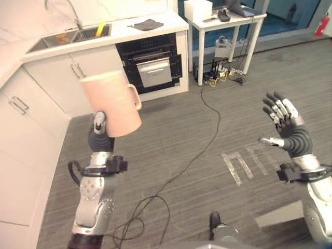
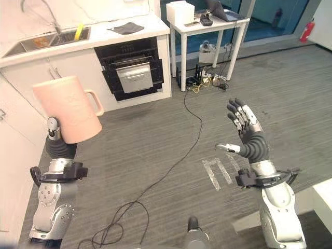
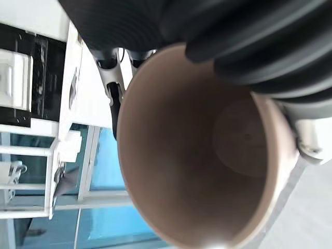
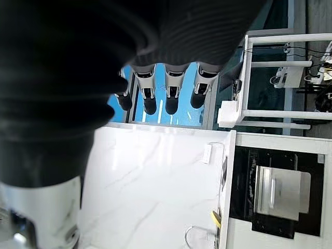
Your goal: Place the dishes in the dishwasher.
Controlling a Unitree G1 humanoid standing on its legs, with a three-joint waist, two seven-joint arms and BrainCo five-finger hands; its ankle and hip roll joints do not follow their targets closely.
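A big pink jug [image 1: 111, 104] with a side handle is held upright above the grey floor, its empty inside [image 3: 207, 155] facing the left wrist view. My left hand [image 1: 98, 129] is shut on it from behind and below, with fingers [image 3: 111, 78] against the outer wall. My right hand [image 2: 246, 129] is raised at the right, palm inward, open and empty, its fingers [image 4: 171, 93] straight. The black built-in dishwasher [image 1: 153, 65] with a silver front panel sits under the counter, well beyond the jug.
White cabinets [image 1: 31, 104] run along the left, with a sink [image 1: 67, 37], a yellow item [image 1: 100, 28] and a dark cloth [image 1: 147, 24] on the counter. A white table [image 1: 223, 23] stands to the right of the dishwasher, above a tangle of plugs. Tape marks [image 1: 244, 163] lie on the floor.
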